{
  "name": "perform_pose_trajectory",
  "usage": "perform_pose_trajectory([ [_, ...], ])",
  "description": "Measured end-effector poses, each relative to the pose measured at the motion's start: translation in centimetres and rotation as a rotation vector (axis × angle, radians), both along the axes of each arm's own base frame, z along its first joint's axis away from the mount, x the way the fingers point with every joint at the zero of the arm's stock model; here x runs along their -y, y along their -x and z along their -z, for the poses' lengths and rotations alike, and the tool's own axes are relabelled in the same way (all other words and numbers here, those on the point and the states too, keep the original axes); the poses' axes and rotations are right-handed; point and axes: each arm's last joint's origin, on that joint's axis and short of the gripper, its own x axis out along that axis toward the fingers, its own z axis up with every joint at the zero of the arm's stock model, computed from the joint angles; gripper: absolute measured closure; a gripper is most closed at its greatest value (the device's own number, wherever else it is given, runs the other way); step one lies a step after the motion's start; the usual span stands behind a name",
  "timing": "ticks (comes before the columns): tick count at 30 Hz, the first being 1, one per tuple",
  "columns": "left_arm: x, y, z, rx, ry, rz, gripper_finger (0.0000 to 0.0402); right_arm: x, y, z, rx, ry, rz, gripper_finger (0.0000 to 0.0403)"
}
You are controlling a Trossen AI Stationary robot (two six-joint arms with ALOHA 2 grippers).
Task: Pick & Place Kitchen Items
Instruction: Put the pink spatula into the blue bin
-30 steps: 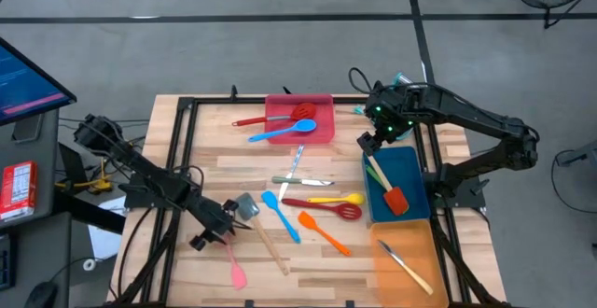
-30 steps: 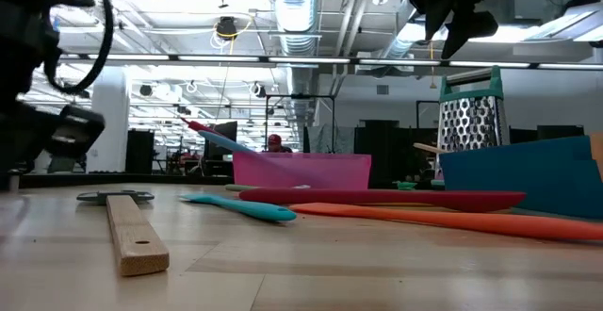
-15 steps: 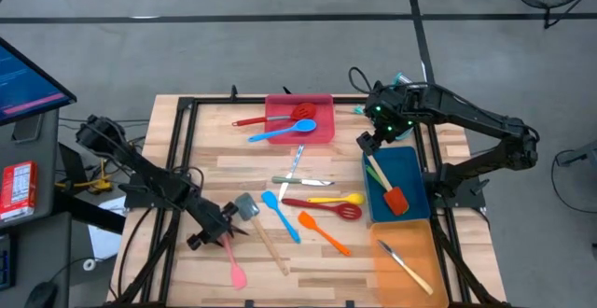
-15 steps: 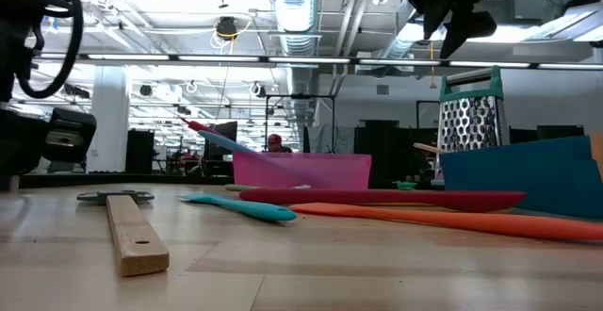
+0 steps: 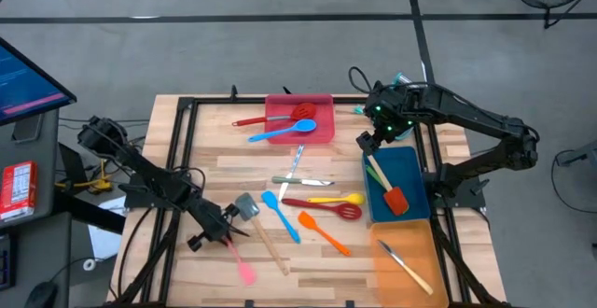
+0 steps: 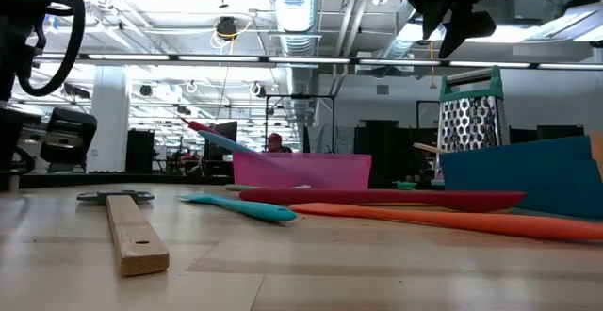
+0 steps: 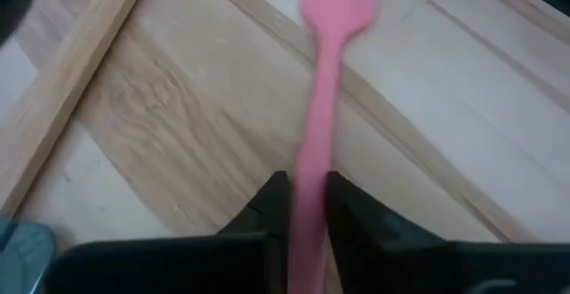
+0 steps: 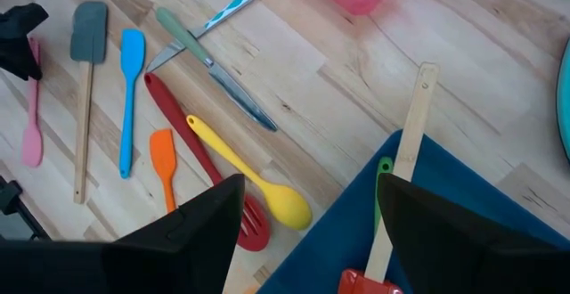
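My left fingers (image 7: 303,207) have closed on the pink spatula (image 7: 322,107), which has shifted slightly on the bench (image 5: 215,173) near its front-left edge since a second ago. My right fingers (image 8: 307,214), spread wide and empty, hang over the blue tray (image 5: 410,173); other utensils lie mid-bench beside the grey spatula (image 5: 250,210).
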Motion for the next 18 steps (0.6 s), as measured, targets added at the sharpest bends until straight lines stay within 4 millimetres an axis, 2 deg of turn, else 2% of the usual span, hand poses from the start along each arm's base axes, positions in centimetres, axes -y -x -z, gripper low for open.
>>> perform_pose_trajectory([
  [3,0.0,0.0,-0.1,0.002,0.009,-0.011,0.0389,0.0,0.0,0.0,-0.001,0.0,-0.001,0.0148],
  [12,0.2,-0.5,-1.0,-0.056,0.105,-0.203,0.0398,0.0,0.0,0.0,-0.001,0.005,-0.011,0.0148],
  [18,0.1,-1.0,-2.0,0.025,0.097,-0.326,0.04,0.0,0.0,0.0,-0.002,0.009,-0.02,0.0148],
])
